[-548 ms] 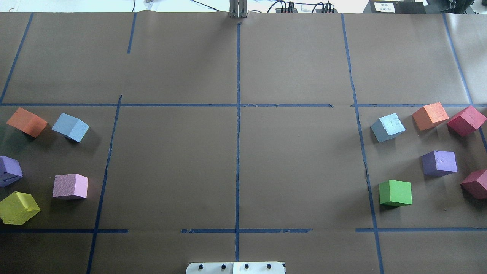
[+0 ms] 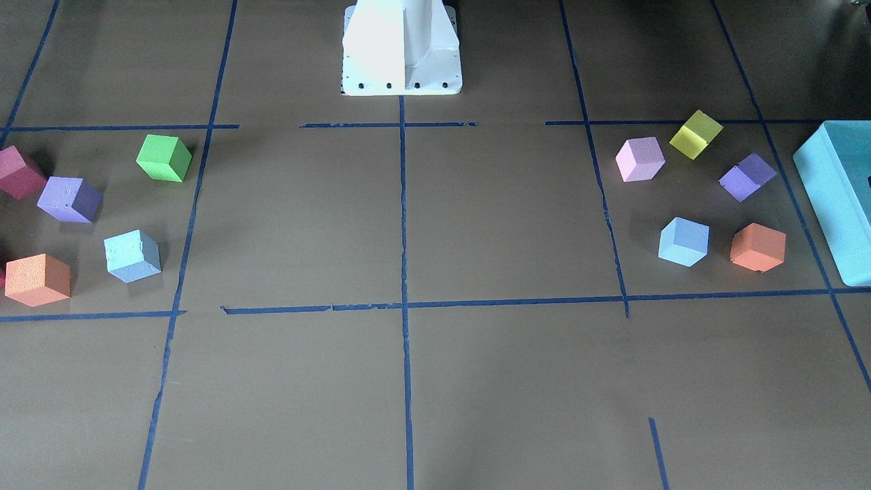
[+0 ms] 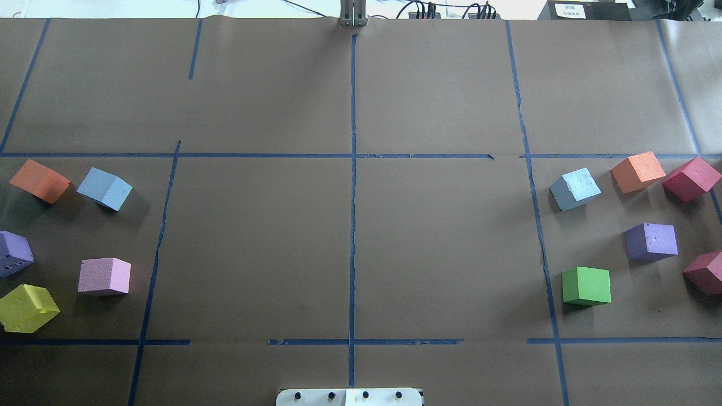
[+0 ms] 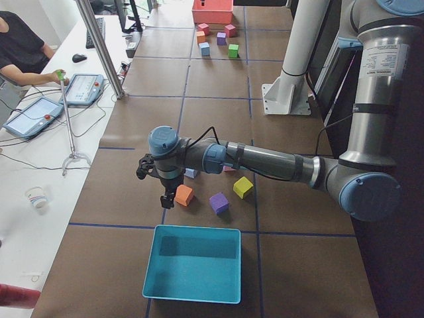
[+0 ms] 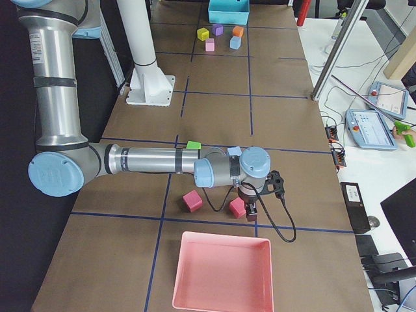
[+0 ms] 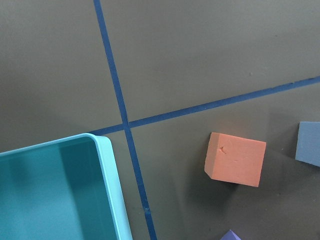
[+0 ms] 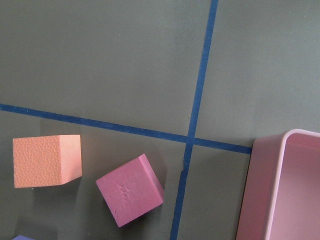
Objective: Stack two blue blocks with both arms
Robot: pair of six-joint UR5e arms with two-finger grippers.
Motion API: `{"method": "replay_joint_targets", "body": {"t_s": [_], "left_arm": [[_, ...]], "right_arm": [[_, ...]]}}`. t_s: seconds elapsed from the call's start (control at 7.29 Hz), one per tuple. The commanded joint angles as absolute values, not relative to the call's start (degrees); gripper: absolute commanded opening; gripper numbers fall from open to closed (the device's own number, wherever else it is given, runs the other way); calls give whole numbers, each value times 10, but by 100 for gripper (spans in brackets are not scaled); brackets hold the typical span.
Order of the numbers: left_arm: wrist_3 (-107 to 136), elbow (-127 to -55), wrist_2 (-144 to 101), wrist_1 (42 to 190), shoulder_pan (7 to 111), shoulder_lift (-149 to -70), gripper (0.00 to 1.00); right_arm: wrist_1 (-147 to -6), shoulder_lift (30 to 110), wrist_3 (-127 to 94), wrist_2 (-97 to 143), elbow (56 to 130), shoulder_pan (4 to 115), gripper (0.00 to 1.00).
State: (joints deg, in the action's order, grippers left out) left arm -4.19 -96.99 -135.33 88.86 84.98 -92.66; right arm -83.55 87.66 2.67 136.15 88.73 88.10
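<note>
Left cubes [image 3: 104, 189] cluster at table [image 3: 254, 242] left end, right cubes [image 3: 575, 189] at right end; left box [image 4: 192, 271], right box [image 5: 221, 273] beyond them, endmost.

Even, bright indoor light; soft short shadows; sharp focus throughout.

Left blue block [image 3: 104, 189]: pale foam cube, sitting askew at the table's left end.
Right blue block [image 3: 575, 189]: pitted top, far right end, well apart.
Left arm [image 4: 265, 159], right arm [image 5: 156, 160]: each stretched out low.
</note>
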Motion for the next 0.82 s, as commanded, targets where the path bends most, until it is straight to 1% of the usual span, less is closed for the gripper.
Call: {"method": "replay_joint_targets", "body": {"t_s": [0.0,0.41,0.69], "left_arm": [[-41,-977,-1360,894,849,-924,100],[-42,-967,-1359,897,848,-919,100],[-43,-978,-1361,915,849,-905,100]], "right_arm": [[-832,878,26,1361,885,879,100],[-829,891,28,1367,888,872,100],[-775,892,26,1366,889,843,100]]}}
